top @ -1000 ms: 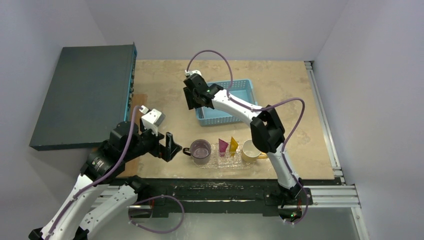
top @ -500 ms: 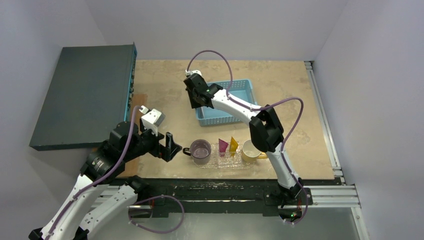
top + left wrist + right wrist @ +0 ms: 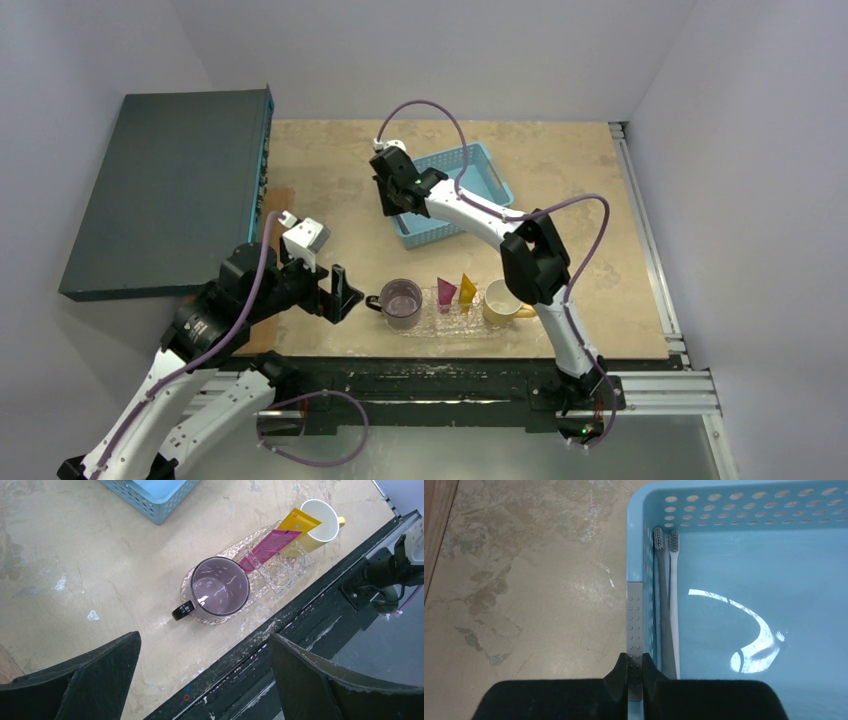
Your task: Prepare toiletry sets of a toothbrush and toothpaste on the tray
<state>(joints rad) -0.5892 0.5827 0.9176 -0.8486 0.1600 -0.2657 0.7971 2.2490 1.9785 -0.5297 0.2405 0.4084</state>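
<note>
Two slim toothbrushes [image 3: 672, 610], one white and one greyer, lie side by side and touching on the floor of a light-blue perforated basket [image 3: 470, 165]. They are tucked right against its left wall, with their pale bristled heads pointing at the far wall. The right gripper [image 3: 634, 610] hangs directly over that wall's rim with its jaws pressed together. The wrist view shows the thin plastic pinched between them, and neither brush is in its hold. From overhead the basket sits askew on the mottled beige table [image 3: 330, 170].

Nearer the arm bases, the clear oblong tray [image 3: 430, 326] lies along the table's front edge, its crinkled surface catching the light. A magenta tube [image 3: 446, 292] and a yellow tube [image 3: 467, 289] stand close together at its middle, each with its broad crimped end up, leaning the same way. A purple mug [image 3: 402, 303] stands upright on the tray's left end, its dark handle pointing left. A yellow mug [image 3: 500, 303] stands at the right end, and it is not clear whether it is on the tray or just beside it.

The left gripper [image 3: 343, 293] hovers just left of the purple mug with its jaws spread wide, holding nothing.
</note>
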